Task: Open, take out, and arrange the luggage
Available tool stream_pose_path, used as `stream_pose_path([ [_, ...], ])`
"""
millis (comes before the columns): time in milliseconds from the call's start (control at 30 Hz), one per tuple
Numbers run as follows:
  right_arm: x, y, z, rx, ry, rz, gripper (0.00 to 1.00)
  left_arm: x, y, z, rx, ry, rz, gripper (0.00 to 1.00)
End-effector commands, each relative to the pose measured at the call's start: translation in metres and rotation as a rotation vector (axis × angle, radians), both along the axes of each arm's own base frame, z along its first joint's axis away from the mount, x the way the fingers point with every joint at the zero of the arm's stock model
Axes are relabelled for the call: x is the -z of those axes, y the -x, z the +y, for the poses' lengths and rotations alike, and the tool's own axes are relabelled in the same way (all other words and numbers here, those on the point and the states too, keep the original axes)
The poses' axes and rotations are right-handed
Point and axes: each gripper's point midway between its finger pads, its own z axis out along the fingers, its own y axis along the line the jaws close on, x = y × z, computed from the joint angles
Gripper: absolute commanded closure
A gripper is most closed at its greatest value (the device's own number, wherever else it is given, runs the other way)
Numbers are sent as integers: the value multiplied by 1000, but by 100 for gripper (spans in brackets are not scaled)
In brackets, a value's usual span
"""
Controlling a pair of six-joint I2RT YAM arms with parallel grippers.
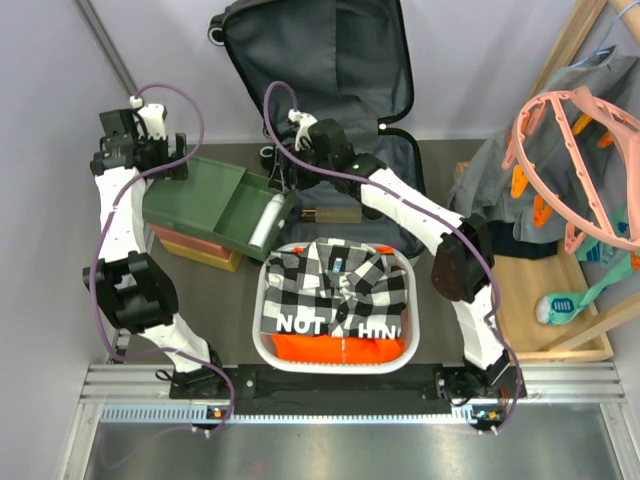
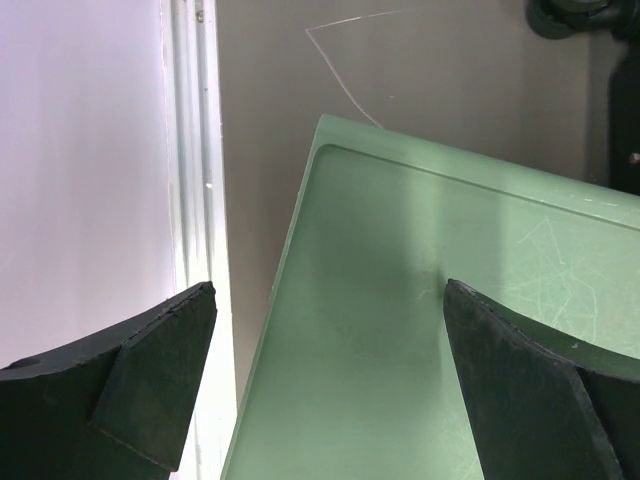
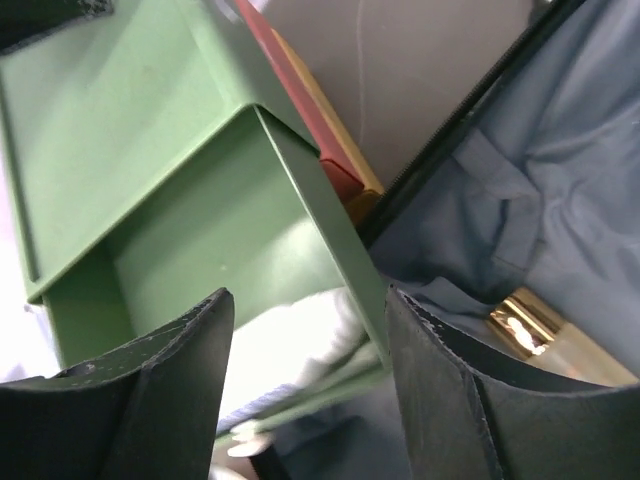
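Observation:
The luggage (image 1: 330,60) stands open at the back, its lid upright against the wall and showing dark grey lining; the lower half lies flat behind the basket. The lining also shows in the right wrist view (image 3: 540,200). My right gripper (image 1: 281,176) is open over the near-left corner of the luggage. Its jaws (image 3: 308,300) straddle the end wall of a green box (image 3: 200,230) and a white bottle (image 3: 290,340) lying in that box. My left gripper (image 1: 168,166) is open and empty above the flat green top (image 2: 420,300).
The green box (image 1: 200,195) sits on red and yellow boxes (image 1: 195,248). A white basket (image 1: 268,345) holds a checked shirt and an orange item. A gold-capped item (image 3: 525,318) lies in the luggage. Clothes and pink hangers (image 1: 570,150) fill the right side.

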Motion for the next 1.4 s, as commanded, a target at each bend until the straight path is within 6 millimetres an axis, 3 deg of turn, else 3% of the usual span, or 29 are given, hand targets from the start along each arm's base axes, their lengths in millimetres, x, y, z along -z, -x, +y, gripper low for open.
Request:
stream_pose_path([
  [0, -35, 7, 6, -19, 39, -158, 41, 0, 6, 5, -10, -26, 17, 1],
  [167, -48, 16, 10, -40, 52, -198, 42, 0, 7, 6, -11, -29, 19, 1],
  [267, -74, 10, -2, -17, 51, -251, 40, 1, 7, 5, -12, -24, 21, 1],
  [333, -91, -1, -25, 18, 77, -290, 39, 0, 8, 4, -12, -23, 20, 1],
  [467, -86, -18, -77, 51, 174, -302, 34, -8, 10, 4, -6, -30, 14, 1],
  [600, -25, -34, -143, 70, 392, -173, 33, -12, 11, 7, -8, -54, 17, 1],
  [733, 39, -37, -182, -8, 686, -132, 32, -13, 13, 10, -7, -74, 33, 1],
  [767, 59, -35, -185, -40, 738, -103, 32, -12, 14, 10, -6, -76, 38, 1],
  [900, 102, -33, -206, -103, 885, -67, 32, -23, 14, 10, 20, -94, 41, 1],
  [1067, 147, -26, -203, -192, 881, 13, 32, -36, 10, 13, 66, -143, 48, 1],
  [1100, 162, -28, -205, -199, 896, 38, 32, -46, 8, 13, 73, -156, 27, 1],
  [1200, 182, -35, -216, -133, 962, 80, 29, -52, 5, 13, 108, -184, 25, 1],
  [1233, 197, -36, -219, -108, 978, 122, 28, -53, 4, 12, 121, -195, 27, 1],
  [1367, 214, -38, -235, -44, 968, 217, 25, -56, 2, 6, 154, -193, 20, 1],
])
